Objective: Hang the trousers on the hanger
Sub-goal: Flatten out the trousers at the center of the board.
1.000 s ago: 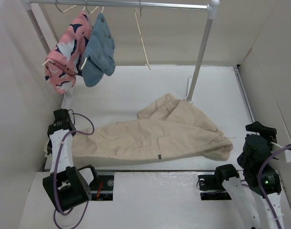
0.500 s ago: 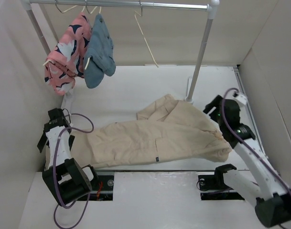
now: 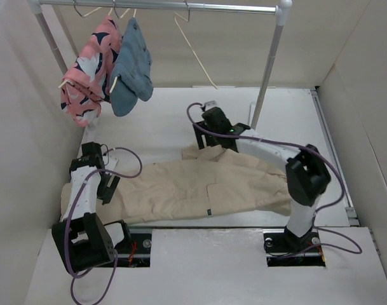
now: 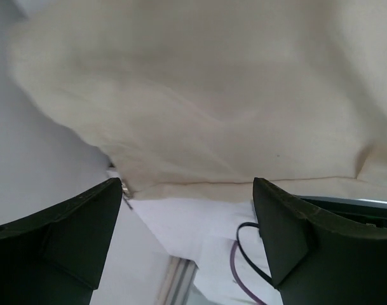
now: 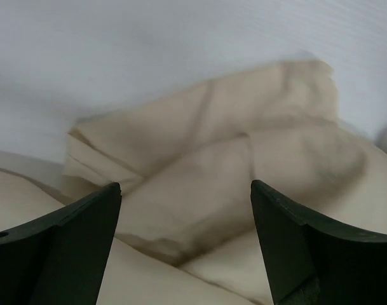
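Observation:
The beige trousers point(image 3: 199, 187) lie spread out and wrinkled across the table. My left gripper point(image 3: 107, 189) hangs open over their left end. In the left wrist view the cloth's hem point(image 4: 212, 95) lies just beyond the open gripper point(image 4: 188, 190), with bare table and a cable between the fingers. My right gripper point(image 3: 203, 137) stands open at the trousers' far edge. In the right wrist view a folded bulge of trousers point(image 5: 212, 184) fills the gap of the open right gripper point(image 5: 185, 187). The thin cream hanger point(image 3: 196, 54) hangs empty from the rail, tilted.
A grey rail point(image 3: 161, 5) spans the back on two posts, the right post point(image 3: 267, 70) close to my right arm. A pink patterned garment point(image 3: 85, 70) and a blue denim garment point(image 3: 131, 67) hang at its left. Walls close in on both sides.
The right arm swung from the right side over to the trousers' far edge. The left gripper opened and moved onto the cloth's left end. The trousers shifted left; the hanger swung right.

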Tool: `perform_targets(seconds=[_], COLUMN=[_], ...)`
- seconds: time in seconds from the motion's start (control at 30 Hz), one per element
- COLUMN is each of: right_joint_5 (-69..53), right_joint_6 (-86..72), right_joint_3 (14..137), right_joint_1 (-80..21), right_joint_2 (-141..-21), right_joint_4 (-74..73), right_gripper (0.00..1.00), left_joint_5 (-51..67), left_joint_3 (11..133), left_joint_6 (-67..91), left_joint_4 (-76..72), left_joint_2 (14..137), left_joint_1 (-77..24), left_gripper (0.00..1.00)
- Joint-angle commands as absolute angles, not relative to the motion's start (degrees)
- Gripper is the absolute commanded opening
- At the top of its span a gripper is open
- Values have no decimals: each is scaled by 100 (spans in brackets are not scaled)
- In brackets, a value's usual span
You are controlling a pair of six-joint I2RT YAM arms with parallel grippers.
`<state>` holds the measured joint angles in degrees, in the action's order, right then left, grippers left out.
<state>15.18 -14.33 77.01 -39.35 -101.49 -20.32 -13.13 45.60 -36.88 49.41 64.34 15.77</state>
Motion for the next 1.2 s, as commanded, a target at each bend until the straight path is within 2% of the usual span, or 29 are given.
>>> perform_targets(seconds=[0.0,0.13,0.27,0.5,0.57,0.63,0.67,0.73,0.77,0.93,0.97,1.17], right_joint_5=[1687,1556,1450,1643,1696,1627,1626,1626,1696,1862,1950,2610], right_joint_6=[-924,-861,-949,-1345,-1476,-1546,-1547,-1547,-1547,-1442,-1337,-168], right_joint_3=[8716,10103,10940,10741,10740,10792,10845,11029,11109,11741,11664,9926], right_joint_1=[-4358,-4719,-4772,-4948,-4948,-4887,-4835,-4773,-4772,-4711,-4798,-5527], right_joint_2=[-10949,-12083,-13049,-13184,-13184,-13385,-13438,-13491,-13491,-13123,-12739,-11172], right_joint_4=[-2363,-2670,-3356,-3639,-3691,-3762,-3823,-3762,-3701,-2816,-2534,75], right_gripper=[88,90,92,92,83,65,43,20,0,0,0,0], left_joint_5=[-1652,-1714,-1924,-2162,-2162,-2162,-2162,-2162,-2162,-2162,-2162,-1408], left_joint_3=[4062,3868,3683,3445,3445,3445,3498,3498,3498,3568,3621,4200], left_joint_6=[-3428,-3375,-3322,-3322,-3322,-3322,-3322,-3322,-3322,-3129,-3129,-2944], left_joint_4=[4817,4614,4334,4043,4043,3991,3990,3990,3938,3806,3806,4130], left_joint_2=[6442,6495,6601,6837,6890,6891,6943,6943,6943,7136,7137,7084], left_joint_1=[1503,1380,1266,1161,1160,1108,1107,1055,1055,774,721,308], left_gripper=[81,82,84,84,84,84,84,84,84,82,82,81])
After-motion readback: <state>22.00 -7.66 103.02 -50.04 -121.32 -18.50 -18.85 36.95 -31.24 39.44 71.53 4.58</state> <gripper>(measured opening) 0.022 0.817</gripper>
